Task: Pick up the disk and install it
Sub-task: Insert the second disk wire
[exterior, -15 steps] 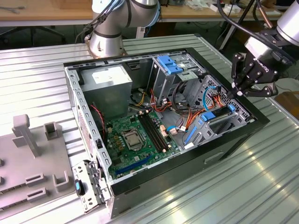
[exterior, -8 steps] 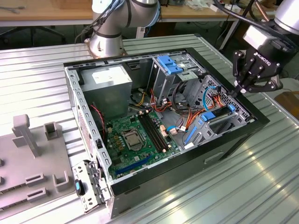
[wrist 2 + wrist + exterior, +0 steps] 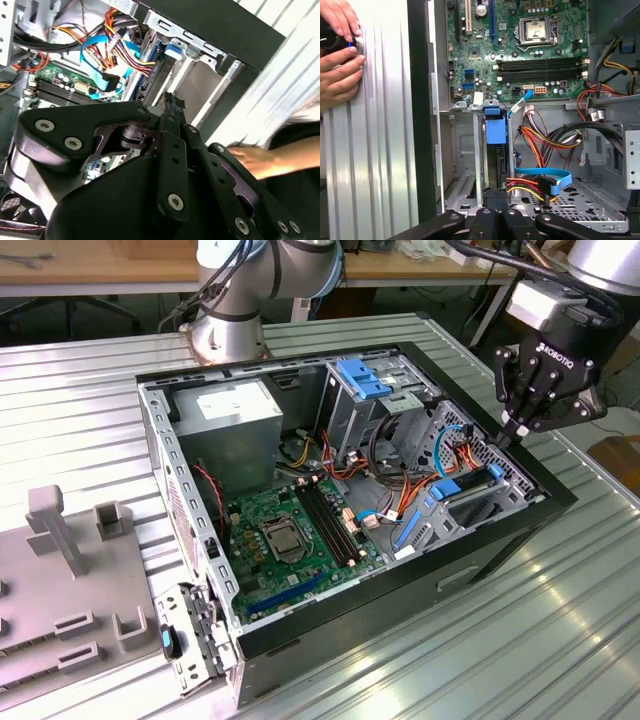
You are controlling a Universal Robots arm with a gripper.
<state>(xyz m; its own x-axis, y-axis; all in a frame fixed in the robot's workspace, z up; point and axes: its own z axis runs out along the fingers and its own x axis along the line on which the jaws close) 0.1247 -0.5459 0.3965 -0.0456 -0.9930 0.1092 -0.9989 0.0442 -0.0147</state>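
Hovering over the open computer case [image 3: 560,502], the gripper [image 3: 517,423] hung at about three o'clock in the exterior view, just above the drive cage at that end of the chassis. Its fingers [image 3: 496,210] looked drawn together and narrow, tips close over the top edge of the disk [image 3: 495,150]; whether they pinched that edge I could not tell. The disk stood on edge in the cage slot, its blue carrier tab [image 3: 495,131] facing the motherboard [image 3: 295,530], which suggested it was already seated or nearly so. That upright stance fits a slot with metal walls close on both sides, so room beside it was slight. A blue flat cable [image 3: 545,175] and coloured power wires [image 3: 535,142] lay just beside the slot, crowding that flank. Above the cage the way was open. A person's hands [image 3: 337,55] rested on the ribbed table [image 3: 90,410] outside the black case wall, well apart from the gripper.
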